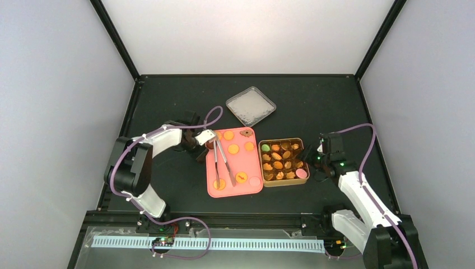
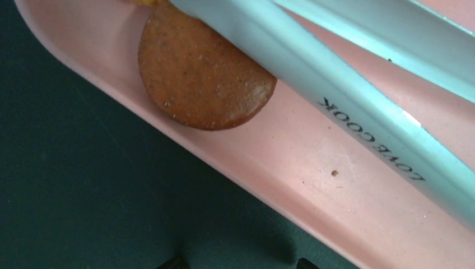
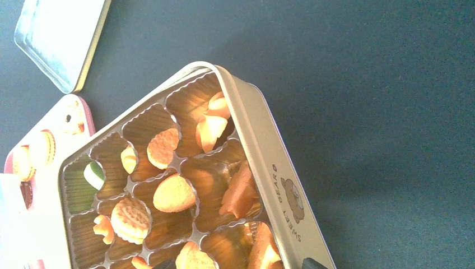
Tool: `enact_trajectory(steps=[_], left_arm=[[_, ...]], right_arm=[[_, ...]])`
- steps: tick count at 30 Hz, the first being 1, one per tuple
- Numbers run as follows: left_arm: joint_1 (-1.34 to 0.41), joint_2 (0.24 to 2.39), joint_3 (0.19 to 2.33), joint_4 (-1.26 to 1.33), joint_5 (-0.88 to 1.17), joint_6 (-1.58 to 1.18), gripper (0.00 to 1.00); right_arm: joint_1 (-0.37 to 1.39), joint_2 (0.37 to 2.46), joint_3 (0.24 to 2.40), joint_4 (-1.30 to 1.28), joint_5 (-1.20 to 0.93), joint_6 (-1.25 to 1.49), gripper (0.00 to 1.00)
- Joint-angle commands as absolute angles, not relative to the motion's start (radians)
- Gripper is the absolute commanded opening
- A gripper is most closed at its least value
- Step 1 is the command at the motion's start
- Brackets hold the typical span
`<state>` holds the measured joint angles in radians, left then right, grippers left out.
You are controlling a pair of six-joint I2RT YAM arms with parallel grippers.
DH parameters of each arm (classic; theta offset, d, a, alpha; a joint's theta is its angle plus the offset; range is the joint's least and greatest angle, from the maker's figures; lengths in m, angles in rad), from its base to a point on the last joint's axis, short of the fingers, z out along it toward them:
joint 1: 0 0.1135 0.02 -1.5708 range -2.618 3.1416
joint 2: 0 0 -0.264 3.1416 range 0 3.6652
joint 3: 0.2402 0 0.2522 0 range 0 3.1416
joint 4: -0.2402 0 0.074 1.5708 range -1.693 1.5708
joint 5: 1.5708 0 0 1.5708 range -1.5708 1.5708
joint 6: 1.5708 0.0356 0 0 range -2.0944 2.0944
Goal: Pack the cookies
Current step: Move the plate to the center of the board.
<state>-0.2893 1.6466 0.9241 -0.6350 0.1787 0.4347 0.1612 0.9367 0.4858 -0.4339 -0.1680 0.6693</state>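
We find the left claw (image 1: 204, 147) at the pink tray's (image 1: 246, 162) upper left corner, by the hinge end of the metal tongs (image 1: 221, 162). We cannot tell how wide it stands or whether it grips them. Loose cookies (image 1: 233, 148) lie on the tray, and a tong arm crosses a brown cookie (image 2: 204, 73). A lid (image 1: 250, 105) lies behind. The gold tin (image 1: 285, 183), just right, holds more cookies. The right claw (image 1: 312, 159) is at the tin's right wall, its opening unclear to us.

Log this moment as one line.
Stage: packing underway | left hand: at metal tongs on pink rectangular tray, grip unclear | right hand: beside gold compartmented tin | small round cookies: several on tray, many in tin
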Motion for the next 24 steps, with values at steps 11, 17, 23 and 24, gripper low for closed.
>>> enact_trajectory(steps=[11,17,23,24], left_arm=[[-0.283,1.7,1.032,-0.761,0.477,0.38,0.6],[-0.295,1.782,1.021,-0.713,0.274,0.366,0.54],[-0.279,1.723,0.955,-0.686,0.166,0.392,0.53],[-0.27,1.706,0.944,-0.686,0.153,0.401,0.52]], right_arm=[[0.158,0.88,0.483,-0.441,-0.202,0.695,0.58],[0.159,0.853,0.488,-0.456,-0.216,0.706,0.58],[0.18,0.836,0.489,-0.45,-0.261,0.737,0.54],[0.191,0.835,0.487,-0.446,-0.265,0.746,0.54]])
